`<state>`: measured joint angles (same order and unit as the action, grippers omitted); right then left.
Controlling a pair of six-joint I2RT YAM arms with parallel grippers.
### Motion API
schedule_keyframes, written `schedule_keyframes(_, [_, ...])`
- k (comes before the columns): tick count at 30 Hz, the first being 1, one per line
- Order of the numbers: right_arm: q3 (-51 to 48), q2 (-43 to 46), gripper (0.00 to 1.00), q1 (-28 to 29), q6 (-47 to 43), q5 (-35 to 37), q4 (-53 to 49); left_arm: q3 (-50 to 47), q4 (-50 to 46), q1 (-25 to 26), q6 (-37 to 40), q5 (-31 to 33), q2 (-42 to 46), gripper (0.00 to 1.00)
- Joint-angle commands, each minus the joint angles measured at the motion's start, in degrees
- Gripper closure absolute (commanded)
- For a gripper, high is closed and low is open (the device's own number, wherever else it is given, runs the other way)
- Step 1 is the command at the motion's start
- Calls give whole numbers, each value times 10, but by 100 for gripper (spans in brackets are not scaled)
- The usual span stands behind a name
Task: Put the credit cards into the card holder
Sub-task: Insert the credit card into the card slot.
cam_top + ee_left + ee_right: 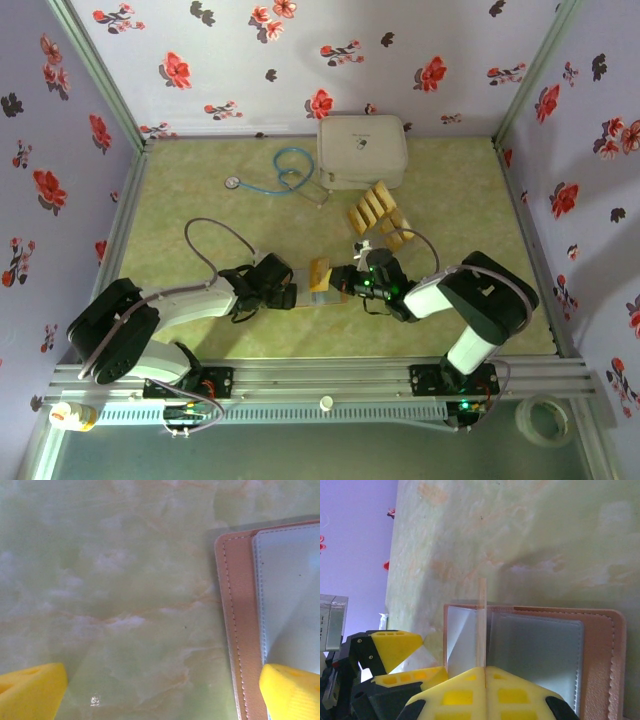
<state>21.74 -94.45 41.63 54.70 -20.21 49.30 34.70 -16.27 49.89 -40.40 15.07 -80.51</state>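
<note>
The card holder (600,650) lies open on the table, reddish-brown with a pale grey-blue inside (285,580). My right gripper (485,672) is shut on one credit card (481,620), seen edge-on and standing over the holder's fold. From above this card (320,271) shows golden between the two grippers. My left gripper (160,695) is open at the holder's left edge, with one yellow fingertip (290,690) over the pale inside and the other (30,690) over bare table. More credit cards (375,213) lie fanned out behind, near the white case.
A big white rounded case (362,150) stands at the back, with a blue stethoscope (285,170) to its left. A tape roll (545,420) and a small bottle (75,415) sit beyond the front rail. Flowered walls close in three sides.
</note>
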Motion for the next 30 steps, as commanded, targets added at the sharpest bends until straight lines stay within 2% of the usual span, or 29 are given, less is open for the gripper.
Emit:
schedule_keyframes(1, [-9, -17, 100, 2, 6, -10, 42, -15, -16, 3, -11, 15, -1, 0])
schedule_keyframes(14, [-32, -57, 100, 4, 29, -25, 119, -15, -17, 3, -11, 15, -1, 0])
schedule_keyframes(30, [-51, -53, 100, 20, 29, -30, 106, -15, -18, 3, -11, 15, 1, 0])
